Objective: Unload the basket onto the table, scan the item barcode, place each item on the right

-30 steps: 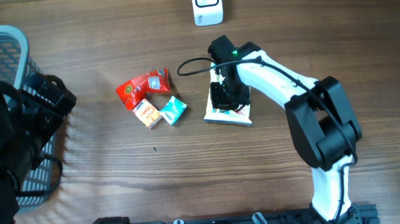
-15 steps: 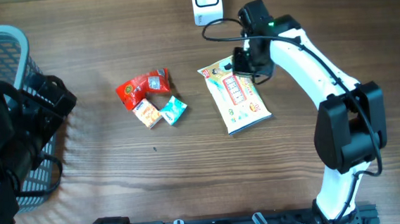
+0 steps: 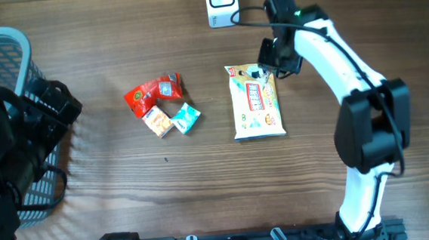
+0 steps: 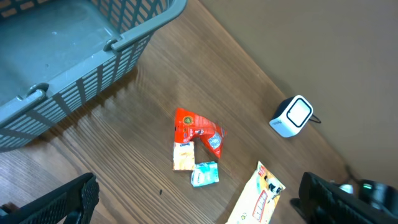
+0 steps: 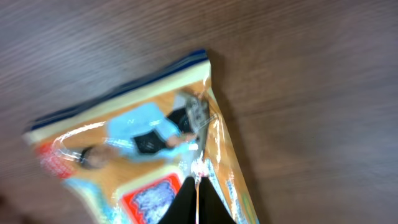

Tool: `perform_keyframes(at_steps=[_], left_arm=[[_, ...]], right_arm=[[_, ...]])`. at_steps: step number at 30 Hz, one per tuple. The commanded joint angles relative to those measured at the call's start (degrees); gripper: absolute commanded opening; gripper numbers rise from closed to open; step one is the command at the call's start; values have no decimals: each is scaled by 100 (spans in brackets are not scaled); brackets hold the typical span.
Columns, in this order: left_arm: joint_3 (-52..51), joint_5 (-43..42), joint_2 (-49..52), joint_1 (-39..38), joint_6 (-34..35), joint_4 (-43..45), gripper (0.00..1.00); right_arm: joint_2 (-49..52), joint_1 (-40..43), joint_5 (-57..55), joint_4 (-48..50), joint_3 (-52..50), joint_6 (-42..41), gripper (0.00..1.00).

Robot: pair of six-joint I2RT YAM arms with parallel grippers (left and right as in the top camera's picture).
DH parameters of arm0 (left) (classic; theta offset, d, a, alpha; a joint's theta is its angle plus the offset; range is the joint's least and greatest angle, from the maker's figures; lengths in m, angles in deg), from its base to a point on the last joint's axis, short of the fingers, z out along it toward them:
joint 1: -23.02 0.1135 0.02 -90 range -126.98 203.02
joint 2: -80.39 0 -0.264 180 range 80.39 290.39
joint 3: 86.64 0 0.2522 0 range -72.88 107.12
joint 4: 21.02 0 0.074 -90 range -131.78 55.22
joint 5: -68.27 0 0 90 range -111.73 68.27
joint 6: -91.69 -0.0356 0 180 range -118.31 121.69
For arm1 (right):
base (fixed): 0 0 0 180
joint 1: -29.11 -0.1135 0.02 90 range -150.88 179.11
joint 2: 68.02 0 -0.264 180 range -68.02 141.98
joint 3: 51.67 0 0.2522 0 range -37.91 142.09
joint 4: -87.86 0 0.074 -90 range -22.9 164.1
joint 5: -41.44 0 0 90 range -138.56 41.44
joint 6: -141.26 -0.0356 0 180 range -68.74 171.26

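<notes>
- The right pincer [image 3: 269, 67] is fully closed, holding nothing, above the snack bag's top right corner. In the right wrist view the black fingers meet in a wedge over the shiny film.
- The snack bag lies printed side up on the table [image 3: 204, 181], long edge running away from me, right of the centre.
- Its face is yellow-orange with a dark blue strip along the top seal, a red panel with white lettering in the middle and a pale blue cartoon figure near the top. I cannot read the lettering in any view.
- The white scanner [image 3: 221, 2] stands at the far edge of the table, near the bag's top left corner but apart from it, with a dark cable running off it.
- Left of the bag sit three small packets in a cluster: a red packet [image 3: 152, 92] with a grey label patch, an orange packet [image 3: 158, 122] and a teal packet [image 3: 186, 117]. Their print is too small to read.
- The left pincer [image 4: 198, 202] is wide open and holds nothing, hanging above the table beside the grey basket [image 3: 1, 52].
</notes>
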Motion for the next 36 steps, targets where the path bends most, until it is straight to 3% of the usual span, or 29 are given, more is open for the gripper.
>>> perform_keyframes(at_steps=[1, 5, 7, 8, 9, 12, 15, 17, 18, 21, 29, 31, 32, 35, 36], left_arm=[[-15, 94, -15, 48, 94, 2, 100], [-15, 92, -15, 48, 94, 2, 100], [-15, 92, -15, 48, 94, 2, 100], [-15, 94, -15, 48, 94, 2, 100], [-15, 94, -15, 48, 94, 2, 100], [-15, 92, -15, 48, 94, 2, 100], [-15, 92, -15, 48, 94, 2, 100], [-15, 92, -15, 48, 94, 2, 100], [-15, 92, -15, 48, 94, 2, 100], [-15, 92, -15, 48, 94, 2, 100], [-15, 42, -15, 48, 105, 9, 100], [-17, -595, -15, 48, 120, 0, 100], [-20, -1329, -15, 48, 90, 4, 100], [-332, -2736, 240, -280, -1003, 2, 100], [-581, -2822, 337, -483, -1095, 11, 100]], right_arm=[[-358, -92, 520, -590, 225, 610, 5], [-358, -404, 1023, 203, -1211, 542, 5], [-358, -551, 1379, 938, -1950, 446, 12], [-358, -570, 1423, 1172, -2291, 308, 4], [-358, -564, 1294, 1204, -2417, 140, 4], [-457, -448, 1040, 610, -1930, 461, 4], [-708, -153, 1043, -573, -457, 1075, 5], [-883, -7, 1040, -1143, 485, 1386, 36], [-1001, 87, 1038, -1305, 876, 1532, 100], [-1233, 299, 815, -1172, 1071, 1873, 100], [-1217, 398, 343, -874, 1069, 1869, 100], [-1217, 398, 343, -765, 1069, 1871, 100], [-1217, 396, 343, -713, 1069, 1869, 100], [-1217, 398, 343, -610, 1069, 1869, 100], [-1217, 398, 343, -603, 1069, 1871, 100]])
